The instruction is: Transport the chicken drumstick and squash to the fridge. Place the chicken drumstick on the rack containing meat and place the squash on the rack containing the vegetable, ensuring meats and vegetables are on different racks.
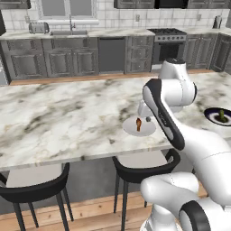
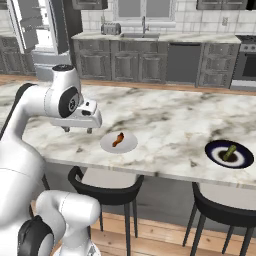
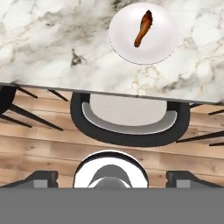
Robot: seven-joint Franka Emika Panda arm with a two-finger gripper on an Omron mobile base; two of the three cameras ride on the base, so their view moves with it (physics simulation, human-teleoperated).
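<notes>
The chicken drumstick (image 3: 143, 29) lies alone on a white plate (image 2: 107, 145) near the front edge of the marble surface (image 2: 165, 120), above a dark stool (image 3: 131, 131). The pincer (image 2: 77, 129) hangs released with its fingers wide apart, just beside the plate over the front edge, holding nothing. The squash (image 2: 229, 152) rests on a dark plate (image 2: 245, 161) farther along the same front edge, well apart from the drumstick.

Glossy veined marble formed the island counter (image 1: 67, 117); the white plate (image 3: 127, 41) looked smooth, the floor (image 3: 43, 140) was matt plank wood.
</notes>
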